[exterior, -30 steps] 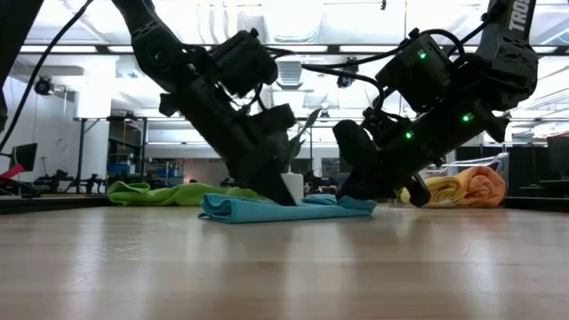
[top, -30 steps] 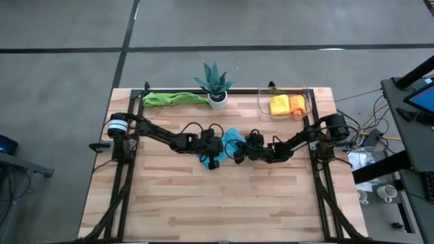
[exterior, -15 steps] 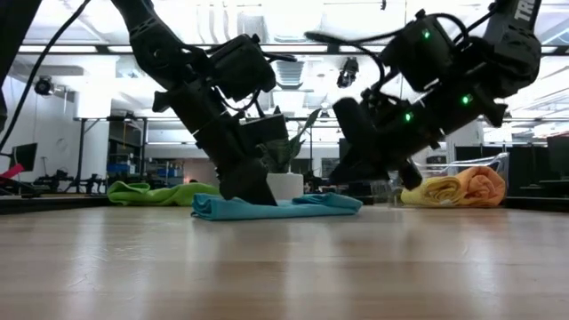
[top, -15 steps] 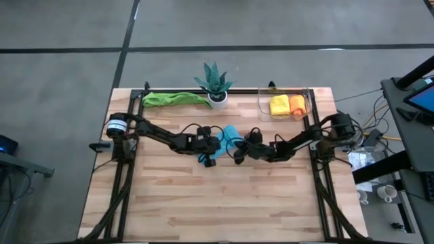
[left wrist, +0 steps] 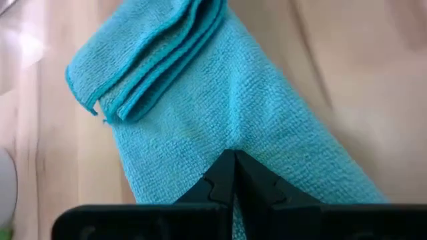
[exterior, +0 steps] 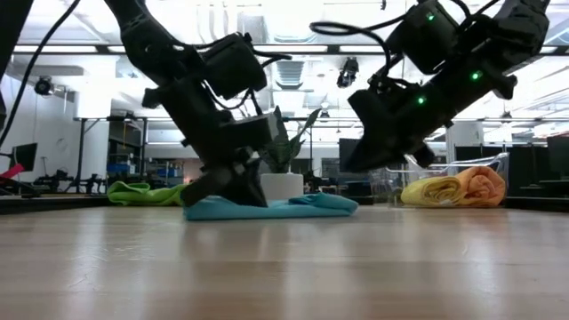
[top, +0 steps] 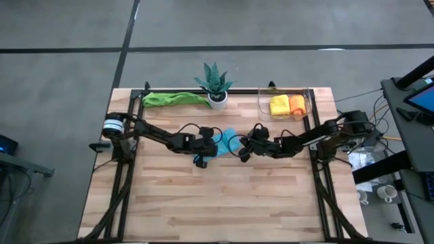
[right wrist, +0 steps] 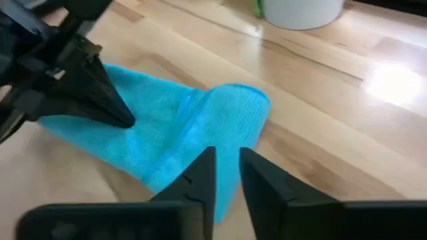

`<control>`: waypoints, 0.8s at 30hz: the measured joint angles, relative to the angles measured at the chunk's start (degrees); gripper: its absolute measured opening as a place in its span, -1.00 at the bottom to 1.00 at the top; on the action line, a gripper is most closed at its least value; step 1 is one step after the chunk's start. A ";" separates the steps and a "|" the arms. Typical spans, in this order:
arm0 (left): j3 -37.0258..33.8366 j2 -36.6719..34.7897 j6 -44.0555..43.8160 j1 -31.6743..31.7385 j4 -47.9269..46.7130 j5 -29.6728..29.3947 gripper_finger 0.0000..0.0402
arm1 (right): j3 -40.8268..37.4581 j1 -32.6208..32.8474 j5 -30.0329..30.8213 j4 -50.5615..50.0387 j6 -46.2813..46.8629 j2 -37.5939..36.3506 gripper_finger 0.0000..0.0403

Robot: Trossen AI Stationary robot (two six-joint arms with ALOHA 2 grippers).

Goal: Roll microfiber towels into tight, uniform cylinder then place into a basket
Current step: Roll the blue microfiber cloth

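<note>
Mid-table, the light blue towel (top: 224, 140) is lying flat on the wood, partly folded over itself at one end, not rolled. The left gripper (top: 201, 150) is sitting down on the towel's left end; in the left wrist view its fingers (left wrist: 230, 175) are pressed together with the tips on the cloth (left wrist: 220, 100), though whether any fabric is caught between them is not showing. In the low view that gripper (exterior: 233, 182) is touching down on the towel (exterior: 276, 208).

The right gripper (top: 245, 144) is hanging just beside the towel's right end, lifted clear of it in the low view (exterior: 373, 156). Its fingers (right wrist: 203, 175) are standing slightly apart, with a narrow gap and nothing between them; the towel (right wrist: 180, 130) is lying just ahead of them.

At the back right corner, the basket (top: 308, 103) is holding a yellow roll (top: 279, 106) and an orange roll (top: 296, 104) side by side. A green towel (top: 173, 99) is lying unrolled along the back edge, left of the potted plant (top: 215, 85).
</note>
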 joint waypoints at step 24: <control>-0.47 -11.58 9.61 -2.08 -11.52 13.16 -1.00 | -0.03 -1.16 -24.26 3.66 15.45 5.84 0.00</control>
